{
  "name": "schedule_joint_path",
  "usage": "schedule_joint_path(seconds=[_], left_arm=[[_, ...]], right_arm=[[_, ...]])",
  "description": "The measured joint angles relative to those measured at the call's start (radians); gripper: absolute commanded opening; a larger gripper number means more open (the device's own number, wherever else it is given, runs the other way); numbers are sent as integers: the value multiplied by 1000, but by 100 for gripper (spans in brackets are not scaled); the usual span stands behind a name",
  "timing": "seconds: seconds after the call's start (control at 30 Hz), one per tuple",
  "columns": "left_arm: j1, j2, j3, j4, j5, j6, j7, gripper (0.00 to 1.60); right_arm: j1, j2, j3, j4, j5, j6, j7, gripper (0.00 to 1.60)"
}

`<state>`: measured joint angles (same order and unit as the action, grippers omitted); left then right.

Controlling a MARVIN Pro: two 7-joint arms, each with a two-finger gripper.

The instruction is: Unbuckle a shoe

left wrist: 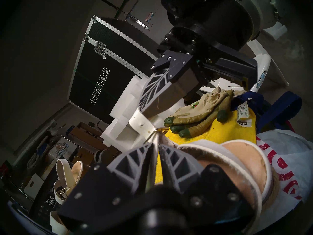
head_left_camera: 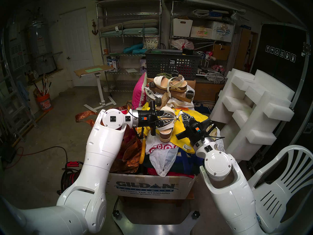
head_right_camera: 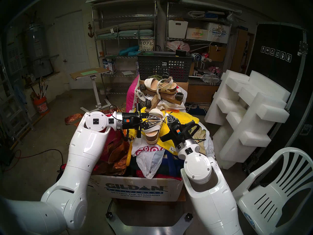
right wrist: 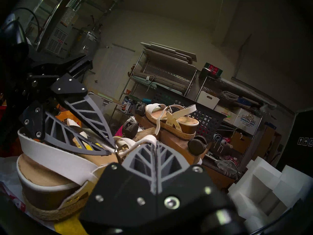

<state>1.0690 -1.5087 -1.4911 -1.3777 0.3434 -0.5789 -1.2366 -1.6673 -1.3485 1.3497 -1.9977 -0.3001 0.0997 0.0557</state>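
Your shoe (head_left_camera: 166, 126) sits heel-down on the yellow towel (head_left_camera: 194, 121) atop the heap in the cardboard box (head_left_camera: 149, 187), between your 2 claws. The left gripper (head_left_camera: 171, 119) reaches across level from the left, its fingers nearly together and pinching the thin ankle strap right at the small brass buckle (left wrist: 155, 130). The right gripper (right wrist: 154, 145) comes in from the near side with its fingers pressed fully together on the free strap end (left wrist: 141, 123), the white tongue with punched holes.

I judge you are mid-release: hold the buckle side steady with the left and draw the tongue back against the frame so the pin can lift out of its hole, then feed it through. Pull along the strap's line, not sideways; the shoe rests loose on soft cloth and would likely tip or drag.

The strap is smooth white leather-like stuff, thin and floppy. The insole is tan and matte, the sole wrapped in rough braided jute under a tall brown wedge. The buckle is tiny and shiny, so whether the pin is already out I cannot tell. A matching sandal (head_left_camera: 169, 84) lies farther back, well apart
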Motion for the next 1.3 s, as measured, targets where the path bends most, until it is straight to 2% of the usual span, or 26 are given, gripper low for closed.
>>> schedule_joint_path(seconds=[0.47, 0.5, 0.53, 0.57, 1.17, 1.23, 1.3], left_arm=[[4, -3, -1, -4, -1, -1, -1, 62], [5, -4, -1, -5, -1, -1, -1, 56], [5, -4, -1, -5, -1, -1, -1, 42], [5, -4, -1, -6, 0, -1, -1, 0], [12, -10, -14, -30, -1, -17, 12, 0], [13, -11, -17, -35, 0, -20, 18, 0], [15, -12, -19, -37, 2, -21, 21, 0]], right_arm=[[-27, 10, -20, -44, 8, -2, 24, 0], [-30, 11, -21, -46, 8, -2, 26, 0], [-32, 12, -21, -49, 8, -2, 27, 0], [-33, 13, -20, -50, 8, -2, 27, 0], [-26, 11, 16, -31, 6, -3, 0, 0], [-24, 11, 16, -26, 6, -3, -1, 13], [-23, 11, 16, -24, 6, -3, -1, 14]])
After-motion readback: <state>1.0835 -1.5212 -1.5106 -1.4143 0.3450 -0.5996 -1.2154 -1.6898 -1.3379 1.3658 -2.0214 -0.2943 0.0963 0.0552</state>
